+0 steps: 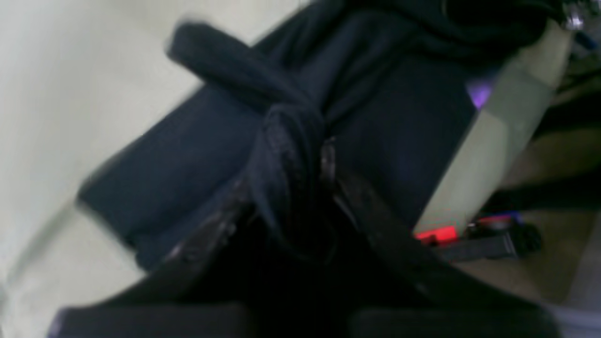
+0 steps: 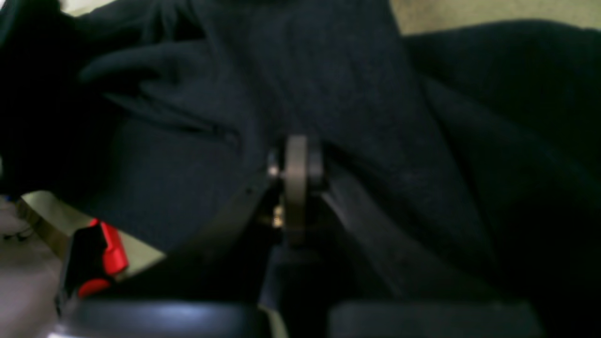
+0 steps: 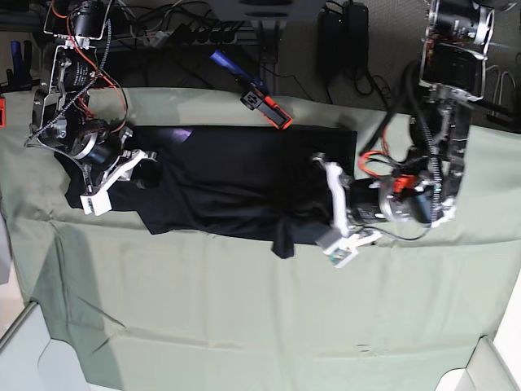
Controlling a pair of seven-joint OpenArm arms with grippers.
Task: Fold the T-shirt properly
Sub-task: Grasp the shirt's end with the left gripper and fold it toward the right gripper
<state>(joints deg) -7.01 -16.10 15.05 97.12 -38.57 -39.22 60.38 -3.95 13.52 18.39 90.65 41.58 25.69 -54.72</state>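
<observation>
Right fingers [image 2: 298, 162]: closed, at the shirt's left part; any grip on it cannot be determined. Shirt [image 3: 236, 175]: spread, wrinkled, on the pale surface [image 3: 212, 318]. Left fingers [image 1: 293, 188]: nearly closed, pinching a bunched fold of the shirt.

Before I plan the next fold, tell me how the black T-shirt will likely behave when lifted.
The T-shirt will probably hang floppy, since it lies in soft creases and bunches up at the left pincer. It looks thin, so likely light for its spread. Lifting one spot would probably drag neighbouring cloth along, as its layers overlap.
</observation>
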